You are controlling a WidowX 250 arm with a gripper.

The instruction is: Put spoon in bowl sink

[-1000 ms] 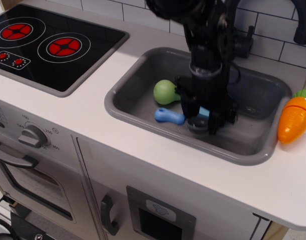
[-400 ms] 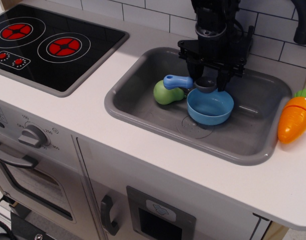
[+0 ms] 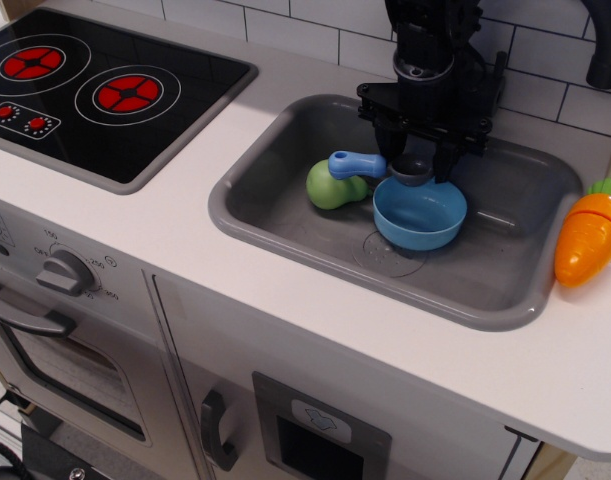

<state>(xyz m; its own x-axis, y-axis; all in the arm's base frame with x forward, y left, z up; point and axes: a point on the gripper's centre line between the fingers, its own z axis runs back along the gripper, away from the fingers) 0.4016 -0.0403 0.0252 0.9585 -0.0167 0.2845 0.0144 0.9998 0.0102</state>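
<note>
My gripper (image 3: 415,165) hangs over the grey sink (image 3: 285,215) and is shut on the spoon (image 3: 370,165). The spoon's dark grey scoop sits between the fingers; its blue handle sticks out to the left, level, above the green pear (image 3: 330,188). The scoop is held just above the back rim of the light-blue bowl (image 3: 420,213), which stands on the sink floor near the drain mark.
An orange toy carrot (image 3: 588,233) lies on the counter right of the sink. A black faucet (image 3: 605,40) arches at the top right. A black stove top (image 3: 95,85) with red burners is to the left. The tiled wall is behind.
The gripper lifted the spoon from the sink floor and carried it back, above the bowl's rim. The bowl, hidden a second ago, now shows. Little motion in the last half second.
</note>
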